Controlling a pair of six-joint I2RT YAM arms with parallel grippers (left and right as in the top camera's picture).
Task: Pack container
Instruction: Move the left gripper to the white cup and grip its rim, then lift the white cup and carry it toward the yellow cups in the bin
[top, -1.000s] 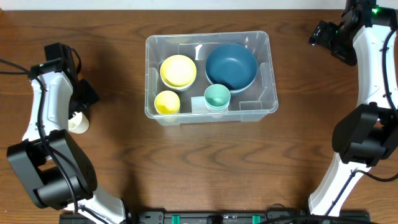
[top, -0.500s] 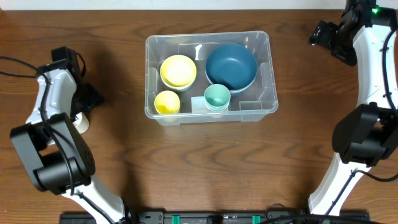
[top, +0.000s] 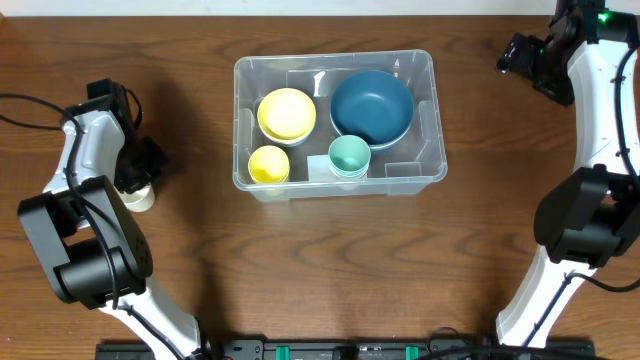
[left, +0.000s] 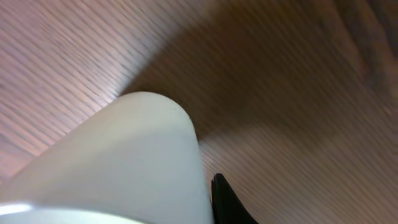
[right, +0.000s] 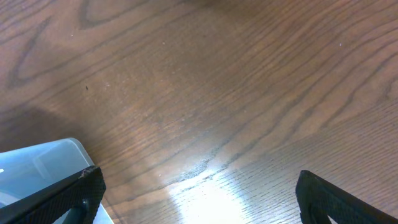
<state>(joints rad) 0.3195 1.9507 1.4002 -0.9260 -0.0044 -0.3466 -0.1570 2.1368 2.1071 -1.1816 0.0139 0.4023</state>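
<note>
The clear plastic container (top: 438, 120) stands mid-table, holding a dark blue bowl (top: 372, 105), a yellow bowl (top: 287, 113), a yellow cup (top: 269, 164) and a teal cup (top: 349, 155). A white cup (top: 137, 196) stands on the wood at the left, with my left gripper (top: 137, 183) down over it and shut on it. In the left wrist view the white cup (left: 118, 168) fills the lower left, one black finger (left: 227, 202) pressed against its side. My right gripper (top: 520, 55) hangs open at the far right, its fingers (right: 68, 196) wide apart over bare wood and holding nothing.
A corner of the container (right: 37, 165) shows at the lower left of the right wrist view. Both arm bases stand at the near edge of the brown wooden table (top: 330, 270).
My left gripper has swung in over the white cup and closed on it. The cup has shifted slightly to the right. The right arm has not moved.
</note>
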